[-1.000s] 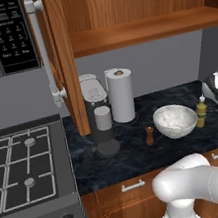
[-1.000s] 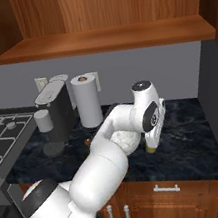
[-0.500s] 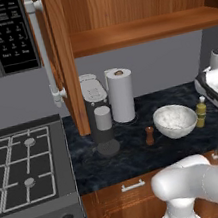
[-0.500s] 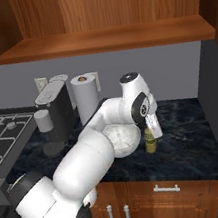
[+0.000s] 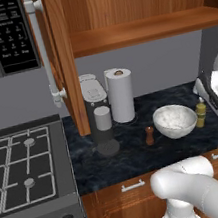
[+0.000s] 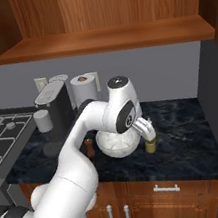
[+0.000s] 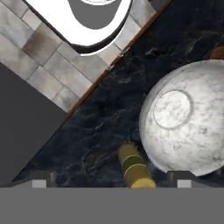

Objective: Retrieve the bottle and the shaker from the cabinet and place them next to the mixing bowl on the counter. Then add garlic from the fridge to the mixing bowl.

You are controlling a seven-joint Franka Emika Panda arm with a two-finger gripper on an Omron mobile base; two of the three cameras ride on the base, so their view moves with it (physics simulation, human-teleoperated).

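Right base view: the white arm arches forward from the lower left, its wrist bent down over the dark tabletop. The end effector hangs spread wide, empty, above the bottle, which stands just beside the mixing bowl; the shaker stands near the bowl's other side.

White arm over dark counter, mixing bowl between brown shaker and yellow bottle

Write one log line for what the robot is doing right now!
gripper: open, above bottle | bottle: upright beside mixing bowl | shaker: on counter, other side | garlic: not added
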